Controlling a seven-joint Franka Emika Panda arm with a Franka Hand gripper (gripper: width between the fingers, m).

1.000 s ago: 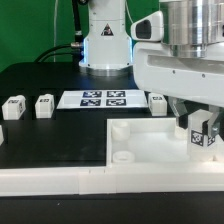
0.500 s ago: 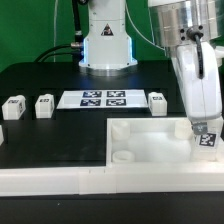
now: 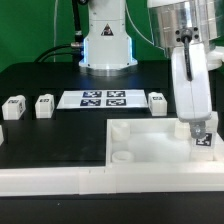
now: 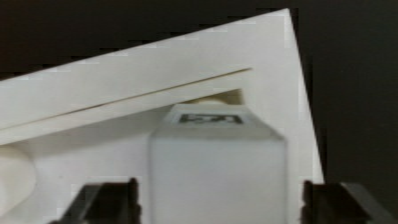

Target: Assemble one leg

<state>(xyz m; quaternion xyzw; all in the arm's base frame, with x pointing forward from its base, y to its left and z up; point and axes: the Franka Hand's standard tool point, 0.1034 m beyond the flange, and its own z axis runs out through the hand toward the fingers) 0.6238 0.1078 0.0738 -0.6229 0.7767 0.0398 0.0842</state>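
Note:
My gripper (image 3: 202, 134) is open around a leg (image 3: 203, 142), a small white block with a black-and-white tag. The leg stands upright in the corner of the large white panel (image 3: 150, 142) at the exterior view's right. In the wrist view the leg (image 4: 221, 160) stands in the gap between my gripper's (image 4: 222, 205) dark fingertips (image 4: 107, 203), with the panel's corner (image 4: 107, 100) behind it. Four more legs lie on the black table: three at the exterior view's left (image 3: 12, 107) (image 3: 44, 105), and one (image 3: 158, 101) behind the panel.
The marker board (image 3: 105, 98) lies flat behind the panel, in front of the robot base (image 3: 105, 45). A long white rail (image 3: 50, 180) runs along the table's front edge against the panel. A round socket (image 3: 122, 157) shows in the panel's near corner.
The wrist has turned, so the gripper now looks narrow. The leg has shifted slightly and come down onto the panel's corner at the exterior view's right.

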